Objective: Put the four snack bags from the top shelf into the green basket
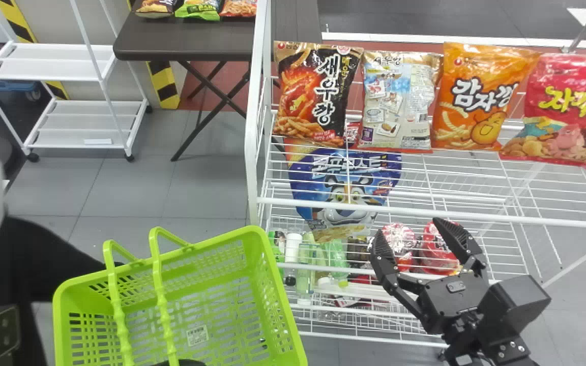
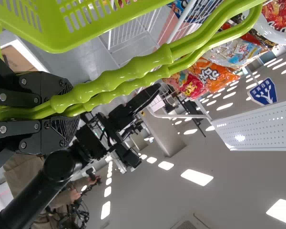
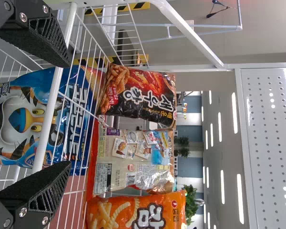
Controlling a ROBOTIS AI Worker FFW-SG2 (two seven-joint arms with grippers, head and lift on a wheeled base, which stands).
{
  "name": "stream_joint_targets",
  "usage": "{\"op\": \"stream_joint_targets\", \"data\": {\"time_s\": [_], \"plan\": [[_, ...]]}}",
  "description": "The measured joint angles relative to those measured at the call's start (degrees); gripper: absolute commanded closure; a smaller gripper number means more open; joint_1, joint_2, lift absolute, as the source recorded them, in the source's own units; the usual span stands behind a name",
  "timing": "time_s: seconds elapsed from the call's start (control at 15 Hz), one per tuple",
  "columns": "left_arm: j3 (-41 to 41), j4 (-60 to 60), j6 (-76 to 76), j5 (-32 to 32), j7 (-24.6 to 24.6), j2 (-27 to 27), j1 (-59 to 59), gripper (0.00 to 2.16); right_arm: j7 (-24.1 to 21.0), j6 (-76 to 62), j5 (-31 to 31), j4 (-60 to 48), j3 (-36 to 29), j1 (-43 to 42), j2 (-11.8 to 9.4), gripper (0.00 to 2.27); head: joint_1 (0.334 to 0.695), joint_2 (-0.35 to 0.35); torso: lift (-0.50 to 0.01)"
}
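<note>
- Snack bags [image 1: 405,76]: 4 are stood side by side in a row on the top shelf [image 1: 456,178] of the white wire rack [image 1: 255,152]; from left to right, the black bag [image 1: 313,96], the silver bag [image 1: 397,124], the orange bag [image 1: 481,96] and the pink bag [image 1: 567,107] are seen; the back of the silver bag is turned outward, whereas printed fronts are shown by the other 3.
- Green basket [image 1: 277,300]: positioned to the left of the rack, near it; its 2 handles [image 1: 158,284] are raised above the opening.
- Left gripper [image 2: 69,109]: closed on the handles, which are clamped between its 2 fingers.
- Right gripper [image 1: 407,227]: open, with its 2 fingers held well apart and nothing gripped; it is located at the front of the rack, directed toward it.
- Blue bag [image 1: 346,190]: seen through the shelf wires, beneath the black bag.
- Lower levels of the rack: bottles [image 1: 305,262] are stored at the left; 2 red packages [image 1: 438,254] are placed to their right.
- Background: 3 further bags [image 1: 199,7] are laid on a dark folding table [image 1: 186,40]; a white wheeled shelf unit [image 1: 54,71] is situated to its left.
</note>
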Motion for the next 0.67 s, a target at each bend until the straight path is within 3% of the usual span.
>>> {"op": "stream_joint_targets", "data": {"time_s": [0.67], "plan": [[0.08, -0.66, 0.0, 0.0, 0.0, 0.33, 0.41, 2.15, 0.0, -0.16, 0.02, -0.23, 0.36, 0.39, 0.0, 0.09, 0.695, -0.01, 0.0]]}}
